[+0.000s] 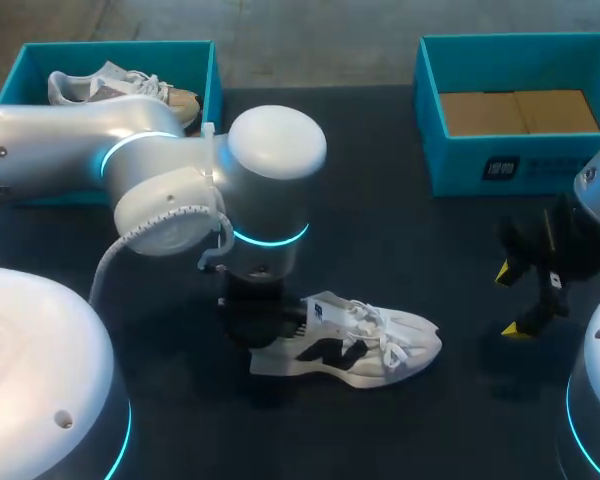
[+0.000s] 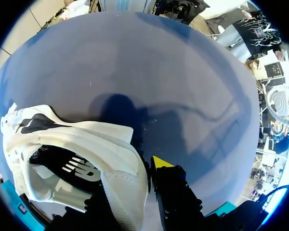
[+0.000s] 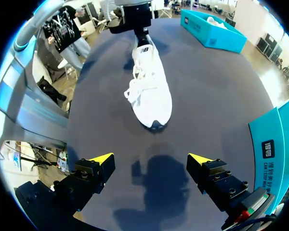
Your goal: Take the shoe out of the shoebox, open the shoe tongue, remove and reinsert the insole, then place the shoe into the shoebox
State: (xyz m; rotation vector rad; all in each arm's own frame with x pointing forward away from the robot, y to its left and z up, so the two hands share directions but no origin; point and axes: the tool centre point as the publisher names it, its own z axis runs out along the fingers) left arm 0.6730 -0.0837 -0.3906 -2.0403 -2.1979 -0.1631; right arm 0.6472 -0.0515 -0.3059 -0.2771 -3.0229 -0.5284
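Saw a white shoe with black side marking and a small blue tab. Noted teal on the left shoebox and right shoebox, brown card inside the latter. Found black fingers tipped bright yellow on the right gripper, over a dark table.

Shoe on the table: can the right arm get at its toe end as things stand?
Probably yes. The right gripper is open and faces the toe of the shoe across bare table; the left gripper holds only the heel end.
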